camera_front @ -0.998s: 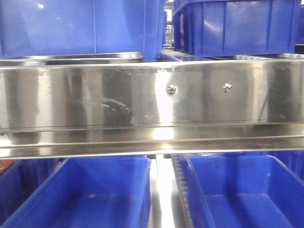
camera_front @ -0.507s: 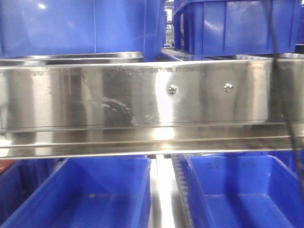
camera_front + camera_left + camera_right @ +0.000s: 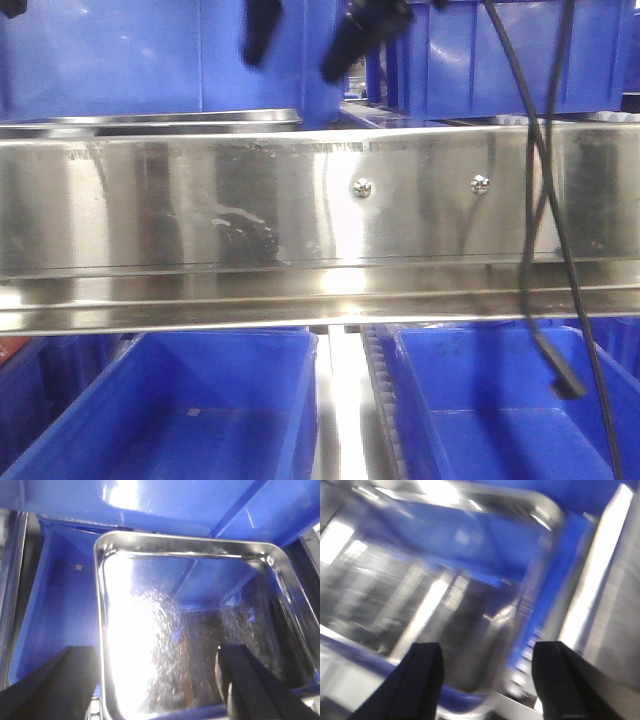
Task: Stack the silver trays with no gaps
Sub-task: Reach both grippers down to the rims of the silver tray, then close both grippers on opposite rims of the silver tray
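A silver tray (image 3: 210, 615) lies in a blue bin (image 3: 55, 610) under my left gripper (image 3: 157, 652). That gripper is open: one finger hangs outside the tray's left rim, the other over the tray's floor. My right gripper (image 3: 487, 650) is open above the corner of another silver tray (image 3: 420, 595), which is blurred by motion. The front view shows only thin tray rims (image 3: 150, 119) behind the steel rail. Two dark fingers (image 3: 345, 45) hang at that view's top edge, well apart; I cannot tell which arm they belong to.
A long steel rail (image 3: 250, 210) with two screw heads crosses the front view. Deep blue bins stand above it (image 3: 500, 60) and below it (image 3: 200, 410). A black cable (image 3: 545, 200) dangles in front of the rail at the right.
Dark gripper fingers have dropped into the top of the front view. The black cable at the right has come lower and now hangs past the rail.
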